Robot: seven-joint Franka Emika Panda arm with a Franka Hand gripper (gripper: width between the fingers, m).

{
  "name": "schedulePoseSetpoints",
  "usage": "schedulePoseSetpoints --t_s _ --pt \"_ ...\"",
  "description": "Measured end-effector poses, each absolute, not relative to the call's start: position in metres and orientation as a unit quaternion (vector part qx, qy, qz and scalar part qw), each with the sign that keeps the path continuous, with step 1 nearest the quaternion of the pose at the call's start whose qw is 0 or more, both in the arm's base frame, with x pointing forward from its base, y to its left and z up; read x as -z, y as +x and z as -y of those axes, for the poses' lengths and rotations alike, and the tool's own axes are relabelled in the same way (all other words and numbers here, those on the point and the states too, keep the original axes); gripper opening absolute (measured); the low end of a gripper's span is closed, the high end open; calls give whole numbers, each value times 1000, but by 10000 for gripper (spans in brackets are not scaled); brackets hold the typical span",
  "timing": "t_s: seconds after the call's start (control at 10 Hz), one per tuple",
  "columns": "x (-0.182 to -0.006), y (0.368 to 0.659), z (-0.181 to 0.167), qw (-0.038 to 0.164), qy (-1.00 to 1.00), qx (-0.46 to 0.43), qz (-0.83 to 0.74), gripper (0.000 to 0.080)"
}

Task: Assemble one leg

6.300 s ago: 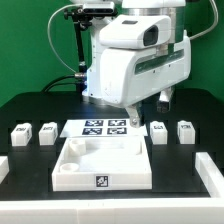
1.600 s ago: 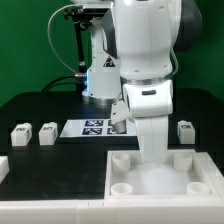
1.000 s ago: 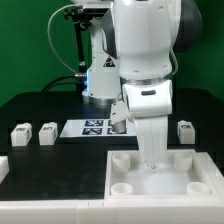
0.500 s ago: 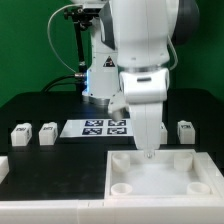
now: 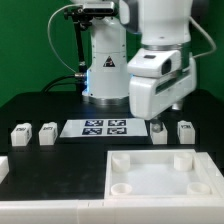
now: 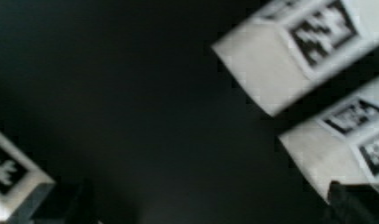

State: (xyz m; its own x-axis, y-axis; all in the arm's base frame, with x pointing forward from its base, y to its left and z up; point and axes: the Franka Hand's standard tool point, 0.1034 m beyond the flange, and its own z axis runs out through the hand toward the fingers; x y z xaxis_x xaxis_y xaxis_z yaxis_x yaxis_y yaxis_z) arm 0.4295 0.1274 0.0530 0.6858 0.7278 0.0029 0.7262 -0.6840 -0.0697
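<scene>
Leg now sits just beneath the end effector, which has come down from above the plate and swung over, fingers apart and empty, likely readying a grasp.

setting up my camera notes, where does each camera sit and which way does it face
Exterior view: off the arm, across the black table from the arm's base, looking over the white plate toward the arm; it shows the arm and its end effector above a leg.
Wrist view: on the wrist, looking down at the table; blurred tagged white blocks, with dark fingertips at the frame's edge.
Shared: the black table, and likely the legs at the exterior view's right.
</scene>
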Motion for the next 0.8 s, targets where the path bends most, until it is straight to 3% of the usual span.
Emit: schedulePoseSetpoints --t_s 0.2,0.5,0.6,0.8 --pt "-56 432 -152 34 -967 -16 251 648" --pt "-53 430 -152 45 -994 -26 101 648" --pt "-49 429 -154 53 -998 -39 -12 648" --pt "-44 424 -156 52 -996 -59 -35 648"
